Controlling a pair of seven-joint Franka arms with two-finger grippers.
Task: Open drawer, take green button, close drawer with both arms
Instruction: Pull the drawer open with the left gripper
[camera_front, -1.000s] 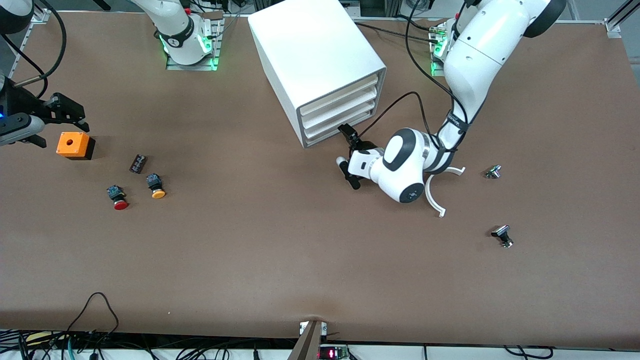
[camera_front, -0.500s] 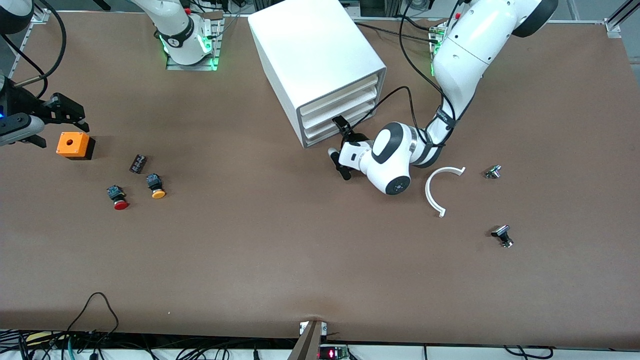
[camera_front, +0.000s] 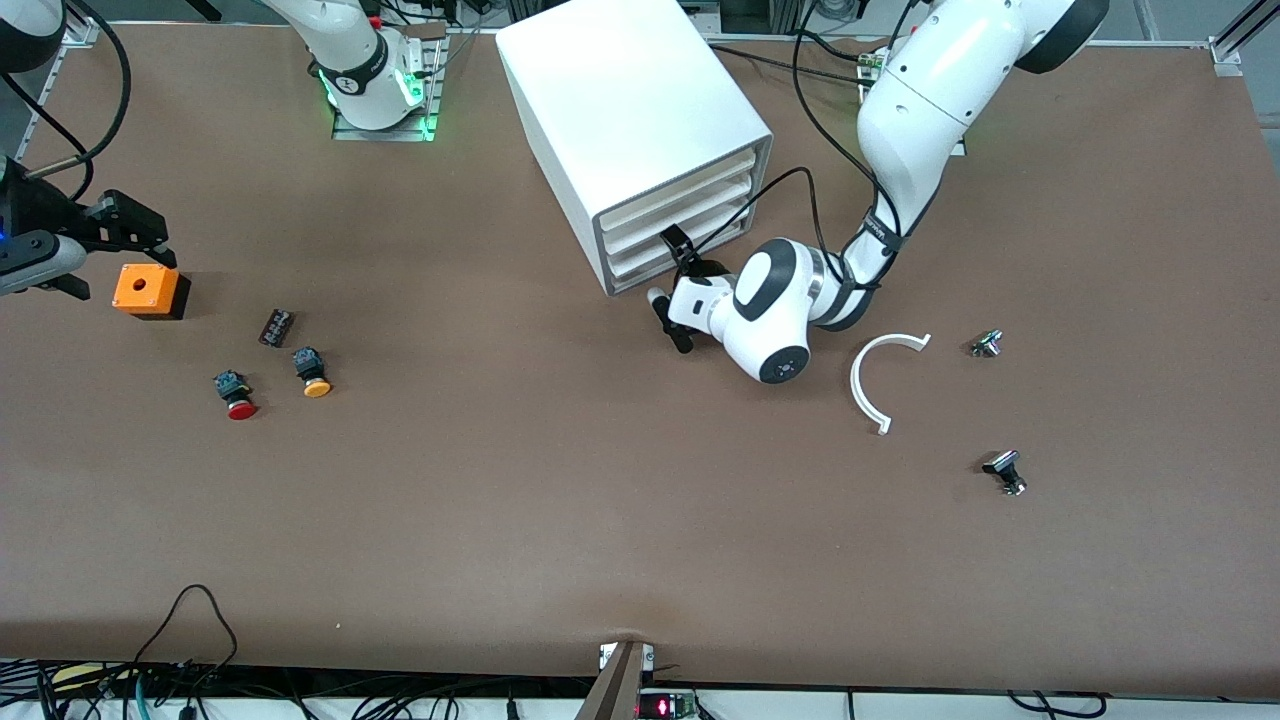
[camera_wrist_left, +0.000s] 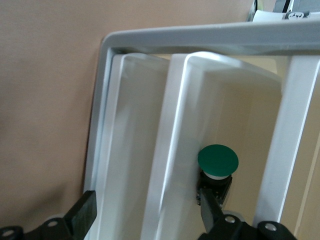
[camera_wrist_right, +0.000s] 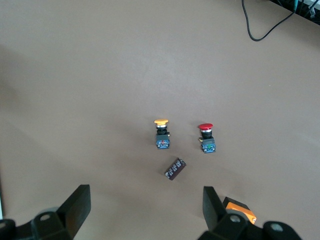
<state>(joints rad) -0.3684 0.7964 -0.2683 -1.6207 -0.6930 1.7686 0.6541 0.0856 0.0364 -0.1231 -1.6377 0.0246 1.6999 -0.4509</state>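
Observation:
The white cabinet (camera_front: 630, 110) stands at the robots' end of the table, mid-width. Its lowest drawer (camera_front: 630, 277) looks pushed in. My left gripper (camera_front: 670, 280) is right in front of the cabinet, low, open, one finger on either side of the lowest tray fronts (camera_wrist_left: 135, 125). The left gripper (camera_wrist_left: 147, 216) holds nothing. The green-capped button (camera_wrist_left: 218, 161) lies inside a tray close to one fingertip (camera_wrist_left: 209, 212); I cannot tell which tray. My right gripper (camera_front: 115, 258) waits open over the table at the right arm's end, beside an orange box (camera_front: 150, 290).
A red-capped button (camera_front: 240, 405), a yellow-orange-capped one (camera_front: 315, 385) and a small dark block (camera_front: 277, 327) lie near the orange box (camera_wrist_right: 240, 210). A white curved piece (camera_front: 868, 385) and two small metal parts (camera_front: 987, 343) (camera_front: 1005, 470) lie toward the left arm's end.
My left arm has carried its open gripper closer to the cabinet front, off the white curved piece. The right gripper has barely shifted.

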